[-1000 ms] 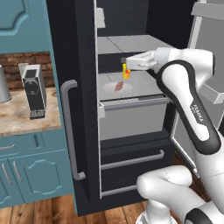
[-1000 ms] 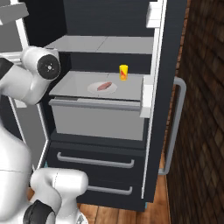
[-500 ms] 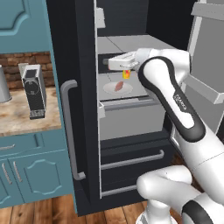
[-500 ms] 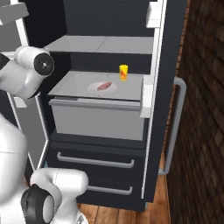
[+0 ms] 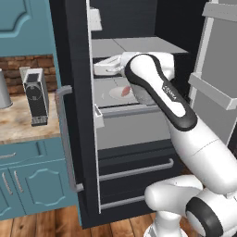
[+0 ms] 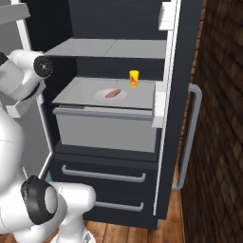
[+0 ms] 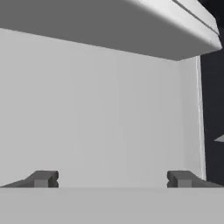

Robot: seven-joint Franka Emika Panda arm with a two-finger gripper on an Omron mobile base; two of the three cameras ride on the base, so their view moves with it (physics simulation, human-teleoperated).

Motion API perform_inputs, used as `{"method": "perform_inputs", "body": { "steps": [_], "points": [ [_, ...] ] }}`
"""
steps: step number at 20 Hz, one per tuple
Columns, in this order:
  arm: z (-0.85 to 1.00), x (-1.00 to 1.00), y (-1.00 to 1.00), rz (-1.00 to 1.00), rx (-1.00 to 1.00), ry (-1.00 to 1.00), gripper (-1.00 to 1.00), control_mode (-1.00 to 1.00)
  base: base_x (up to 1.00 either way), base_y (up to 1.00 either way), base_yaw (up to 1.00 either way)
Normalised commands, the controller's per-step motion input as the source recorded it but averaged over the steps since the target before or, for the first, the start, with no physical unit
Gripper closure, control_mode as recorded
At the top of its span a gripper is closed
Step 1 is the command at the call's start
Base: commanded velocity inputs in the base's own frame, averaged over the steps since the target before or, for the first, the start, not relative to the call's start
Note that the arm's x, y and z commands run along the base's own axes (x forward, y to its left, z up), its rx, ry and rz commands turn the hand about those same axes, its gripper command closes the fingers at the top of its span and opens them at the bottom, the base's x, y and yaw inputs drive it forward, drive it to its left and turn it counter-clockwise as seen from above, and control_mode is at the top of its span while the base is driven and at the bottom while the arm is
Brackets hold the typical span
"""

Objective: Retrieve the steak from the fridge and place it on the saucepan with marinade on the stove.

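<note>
Steak (image 6: 113, 93) is what we are after, and it lies on a pale round plate (image 6: 102, 98) on the grey middle shelf (image 6: 80, 90) of the open fridge (image 6: 180, 57), with a small yellow carton (image 6: 134, 78) standing just behind and to its right in the right base view. From the left base view we see our arm bent into the fridge opening, the forearm crossing in front of the shelf so that part of the steak (image 5: 125, 91) peeks out beside it. Our gripper (image 7: 112, 178) has its fingers (image 7: 43, 178) spread wide with nothing between them; ahead of it the hand view gives us the plain pale inner face of the left fridge door and the underside of a door bin, not the meat.

We judge that we are pushing the left door further open from inside and are not yet aimed at the steak. To pick it up well afterwards, we should tip the hand downward until the slab sits between the fingertips, come in from above, and keep clear of the carton and the shelf lip. The meat is thin and flat, so we need to go low enough to pinch its edges without dragging the plate. The door (image 5: 74, 92) stands near on the left; we should hold the elbow away from it
</note>
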Motion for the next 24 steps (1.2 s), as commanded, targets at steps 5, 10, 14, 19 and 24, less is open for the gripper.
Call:
{"method": "perform_inputs", "body": {
  "steps": [5,10,14,19,24],
  "points": [
    [-0.27,0.02,0.98,0.07,0.0,0.0,-1.0,-1.0,0.0,0.0,0.0],
    [-0.52,0.0,1.0,0.03,0.0,-0.06,-1.0,-1.0,0.0,0.0,0.0],
    [-0.35,0.0,0.97,0.0,0.0,-0.16,-1.0,-1.0,0.0,0.0,0.0],
    [0.0,-0.11,0.11,-0.07,0.0,-0.02,-1.0,-1.0,0.0,0.0,0.0],
    [0.19,-0.81,-0.72,-0.4,0.0,0.07,-1.0,-1.0,0.0,0.0,0.0]
  ]
}}
